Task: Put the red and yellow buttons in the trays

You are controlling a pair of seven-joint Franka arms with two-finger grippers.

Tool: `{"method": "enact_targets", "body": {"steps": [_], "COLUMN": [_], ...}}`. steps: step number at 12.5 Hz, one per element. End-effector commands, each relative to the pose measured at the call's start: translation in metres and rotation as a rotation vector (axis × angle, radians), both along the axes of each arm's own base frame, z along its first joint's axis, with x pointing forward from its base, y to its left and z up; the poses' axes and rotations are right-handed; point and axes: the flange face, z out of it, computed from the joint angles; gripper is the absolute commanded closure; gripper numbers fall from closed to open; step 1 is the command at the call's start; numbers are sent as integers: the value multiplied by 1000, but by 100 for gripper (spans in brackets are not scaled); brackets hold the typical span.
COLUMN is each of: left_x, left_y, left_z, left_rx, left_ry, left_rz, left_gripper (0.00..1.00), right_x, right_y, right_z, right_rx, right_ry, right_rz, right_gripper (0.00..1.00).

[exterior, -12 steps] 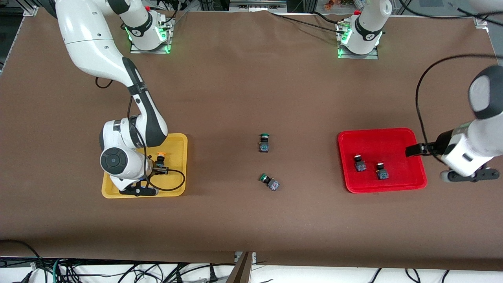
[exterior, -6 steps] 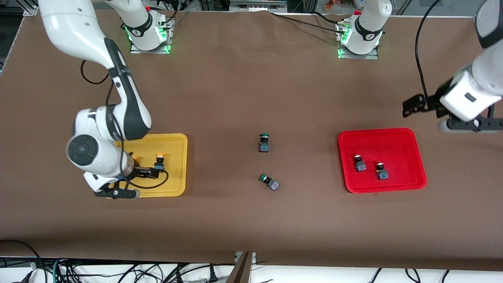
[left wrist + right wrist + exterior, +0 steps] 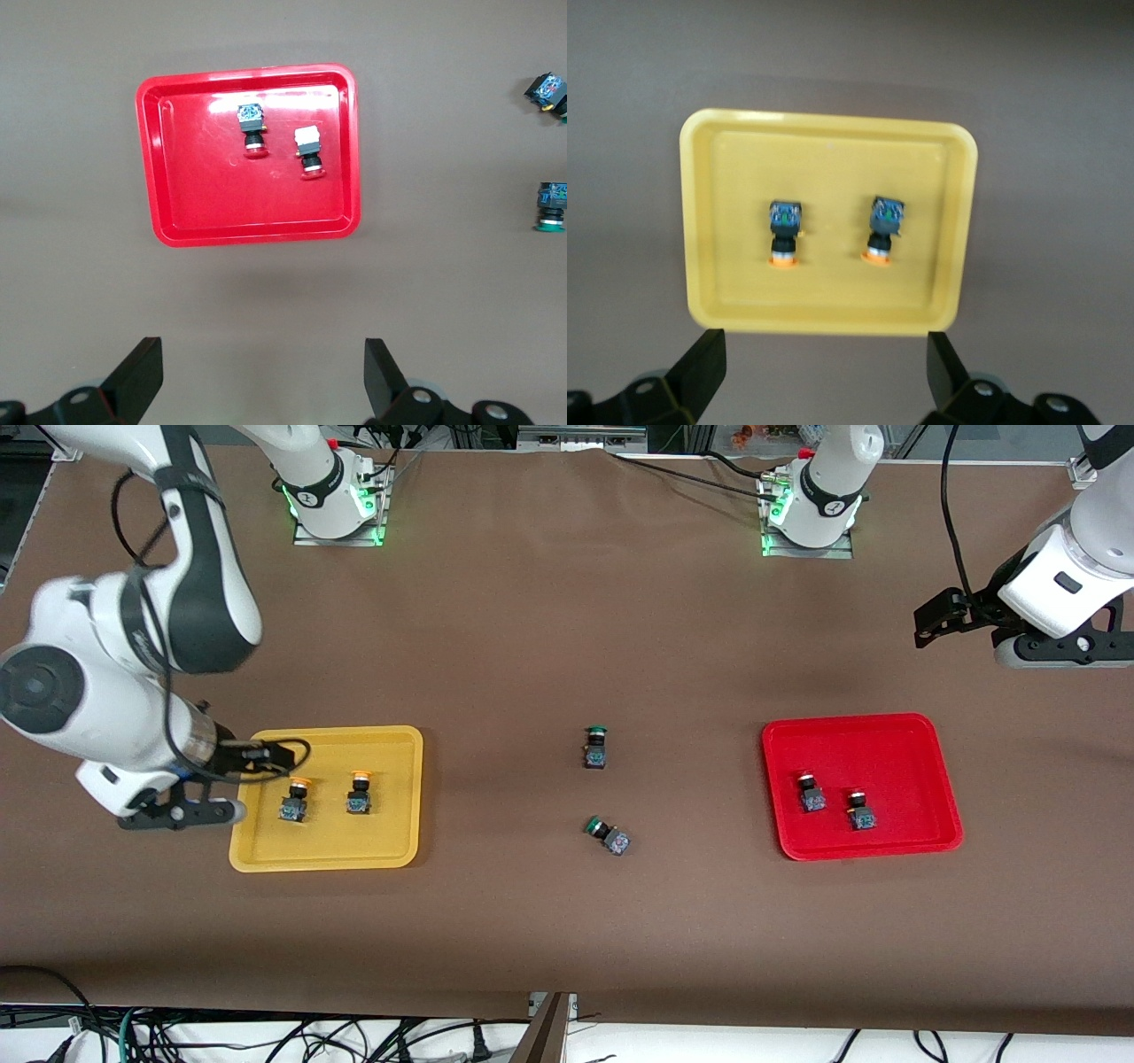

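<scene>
Two orange-yellow buttons [image 3: 295,801] [image 3: 358,793] lie on their sides in the yellow tray [image 3: 390,846]. Two red buttons [image 3: 811,793] [image 3: 859,811] lie on their sides in the red tray [image 3: 921,731]. My right gripper [image 3: 182,813] is open and empty, raised over the table just off the yellow tray's edge at the right arm's end. In the right wrist view its gripper [image 3: 824,372] looks down on the yellow tray [image 3: 824,320] and both buttons [image 3: 784,232] [image 3: 884,228]. My left gripper [image 3: 1059,651] is open and empty, raised over bare table off the red tray's corner. In the left wrist view its gripper [image 3: 261,376] sees the red tray [image 3: 257,235].
Two green-capped buttons lie on the table between the trays, both tipped over [image 3: 608,836]. They also show in the left wrist view [image 3: 551,205] [image 3: 547,90]. The arm bases stand along the table's edge farthest from the front camera.
My right gripper rose and drew off the yellow tray toward the right arm's end, uncovering a second yellow button there. My left gripper rose and moved off the red tray.
</scene>
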Motion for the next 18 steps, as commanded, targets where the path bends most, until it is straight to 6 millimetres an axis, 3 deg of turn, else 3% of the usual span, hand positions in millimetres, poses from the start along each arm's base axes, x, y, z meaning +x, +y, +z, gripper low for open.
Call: {"method": "enact_targets", "body": {"steps": [1,4,6,7,9,12,14,18], "left_x": [-1,4,5,5,6,6,9,10], "left_y": [-2,1,8,8,4,4,4,4], "left_z": [-3,-2,0,0,-3,-2,-3,-2], "left_rx": [-15,-14,-15,-18,-16,-18,-20,-20], "left_ry": [1,8,7,8,13,13,6,-7], "left_rz": [-4,-4,2,1,-4,-4,7,7], "left_gripper": [0,0,0,0,0,0,0,0], "right_x": [-35,-62,-73,-79,-94,-112,-111,-102], "right_y": [-4,-7,-24,-41,-51,-56,-47,-50], "right_z": [52,92,113,126,141,139,137,136], "right_rx": [8,12,20,26,39,43,42,36], "right_ry": [31,6,-12,-25,-42,-31,-21,-22], "right_rz": [-5,-30,-38,-66,-77,-86,-72,-72], "right_gripper": [0,0,0,0,0,0,0,0]}}
